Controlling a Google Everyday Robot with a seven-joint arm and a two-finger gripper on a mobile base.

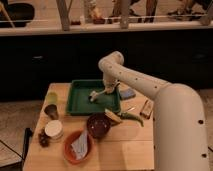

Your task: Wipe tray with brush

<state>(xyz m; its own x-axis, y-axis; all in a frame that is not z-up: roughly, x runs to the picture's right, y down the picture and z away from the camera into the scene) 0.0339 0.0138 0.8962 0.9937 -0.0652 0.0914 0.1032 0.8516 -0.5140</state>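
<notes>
The dark-green tray [80, 106] lies at the back middle of the wooden table. My gripper [106, 90] reaches down over the tray's right half from the white arm [135, 80]. It is shut on the brush [95, 95], whose pale head touches the tray floor near the middle. The brush's orange-red end is hidden by the gripper.
A blue block [127, 93] lies right of the tray, and a brown object [146, 108] beside it. Yellow-and-green vegetables [122, 116], a dark red bowl [98, 125] and an orange bowl [77, 147] sit in front. A cup [51, 106] and a white disc [53, 130] stand at the left.
</notes>
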